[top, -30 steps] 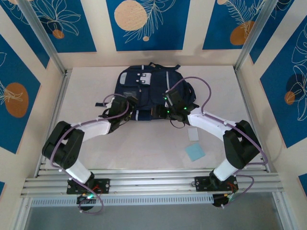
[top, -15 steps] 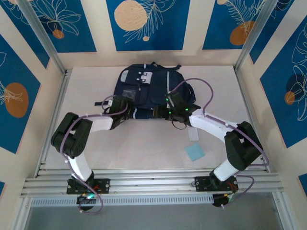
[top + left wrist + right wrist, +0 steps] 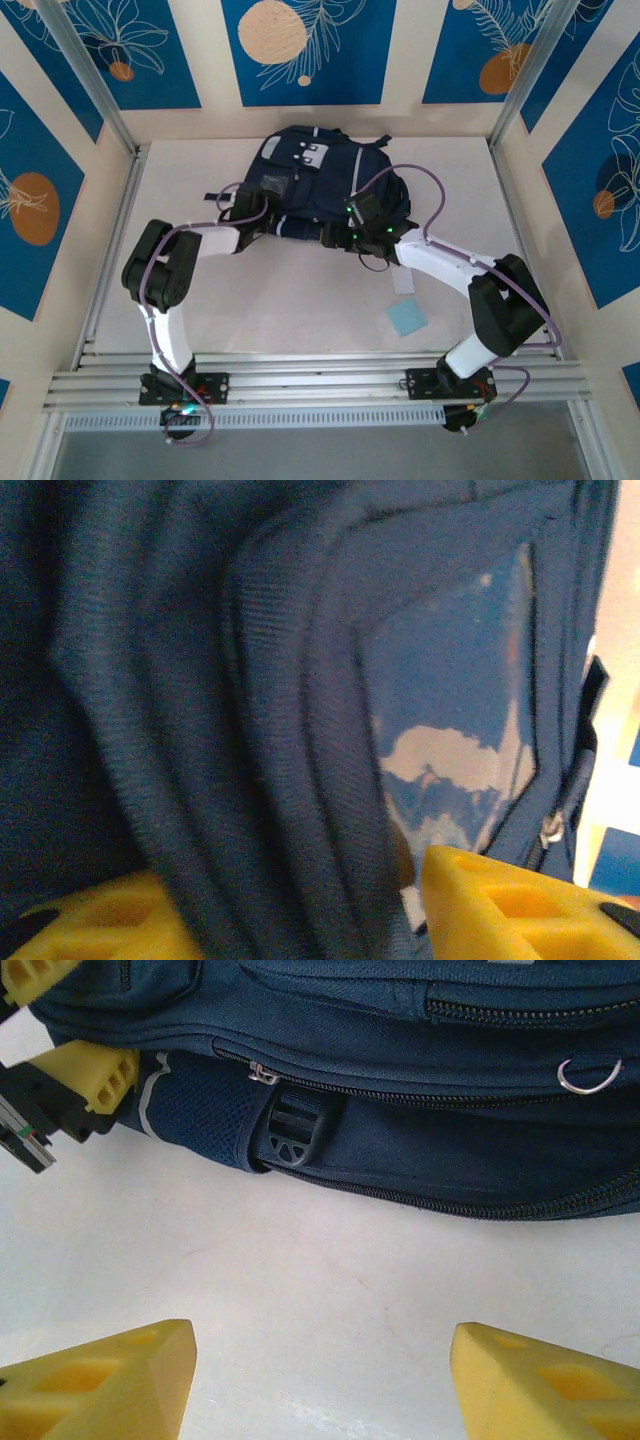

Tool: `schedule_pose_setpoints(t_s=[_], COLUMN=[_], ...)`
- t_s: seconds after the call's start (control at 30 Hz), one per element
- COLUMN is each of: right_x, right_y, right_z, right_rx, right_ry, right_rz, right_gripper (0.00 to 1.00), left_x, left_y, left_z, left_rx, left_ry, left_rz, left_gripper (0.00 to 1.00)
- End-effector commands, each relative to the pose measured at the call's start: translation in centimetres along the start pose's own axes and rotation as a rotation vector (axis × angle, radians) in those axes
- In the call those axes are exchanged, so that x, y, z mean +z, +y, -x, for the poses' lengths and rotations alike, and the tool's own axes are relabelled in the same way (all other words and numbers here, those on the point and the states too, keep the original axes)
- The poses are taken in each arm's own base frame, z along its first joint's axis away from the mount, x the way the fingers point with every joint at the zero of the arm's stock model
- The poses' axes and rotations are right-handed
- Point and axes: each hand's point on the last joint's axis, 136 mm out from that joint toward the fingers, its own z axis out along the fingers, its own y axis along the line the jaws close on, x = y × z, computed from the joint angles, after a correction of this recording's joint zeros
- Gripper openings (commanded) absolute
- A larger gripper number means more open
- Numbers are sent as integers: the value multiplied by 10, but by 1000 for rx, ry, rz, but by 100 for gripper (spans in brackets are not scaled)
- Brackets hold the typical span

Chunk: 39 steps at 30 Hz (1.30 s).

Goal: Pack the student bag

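**Status: both arms at the near edge of the student bag**

The student bag (image 3: 318,170) lies at the far middle of the table (image 3: 290,310), its grey patch with buckles on the far side. Its near edge faces the two arms.

**Left gripper** (image 3: 285,885)
- You find it at the near-left corner of the bag.
- The wrist view shows one yellow finger (image 3: 110,920) on each side of a thick fold of navy fabric, with the fold filling the gap between them.
- The jaws stand partly apart. Whether they actually pinch the fold or merely bracket it cannot be told from these views.
- A glossy panel (image 3: 460,720) on the bag sits just to the right of the fold.

**Right gripper** (image 3: 320,1345)
- It stands at the near edge of the bag, right of centre, just short of the fabric.
- Its jaws are wide apart and hold nothing; bare table lies between the fingers.
- Ahead of it you see the bag's side — a zip line, a dark plastic buckle (image 3: 293,1130) and, further right, a small metal ring (image 3: 588,1075).

**Other items**
- A small white card (image 3: 403,280) and a light blue square (image 3: 406,318) lie on the table near the right arm, apart from the bag.
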Motion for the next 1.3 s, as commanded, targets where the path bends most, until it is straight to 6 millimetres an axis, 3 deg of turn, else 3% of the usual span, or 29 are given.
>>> schedule_pose_setpoints(t_s=[0.0,0.07,0.17,0.27,0.5,0.6,0.77,1.0,1.1,1.17,1.27], right_x=[-3,-1,2,9,35,40,50,33,44,57,67], right_y=[2,3,8,17,21,24,15,20,16,13,6], right_z=[0,0,3,8,22,32,42,50,52,52,50], right_rx=[-1,3,12,22,35,21,13,-1,5,-3,-7], right_ry=[-9,-6,-14,-26,-63,-102,-134,-179,-184,-181,-162], right_rz=[-1,0,9,19,-21,-26,-89,-72,-81,-115,-161], right_gripper=[68,68,68,67,56,53,50,52,50,45,28], left_x=[7,11,11,1,-42,-50,-59,-62,-66,-69,-74], left_y=[-11,-10,-13,-21,-66,-73,-72,-58,-61,-63,-65], left_z=[-3,-6,-12,-20,-39,-46,-60,-70,-80,-86,-89], left_rx=[41,33,33,24,14,-13,-41,-59,-60,-62,-64], left_ry=[37,54,83,97,90,108,143,166,196,213,220], left_rz=[-16,-26,-60,-90,-200,-235,-260,-247,-263,-270,-282], left_gripper=[49,35,1,0,0,0,0,0,0,0,0])
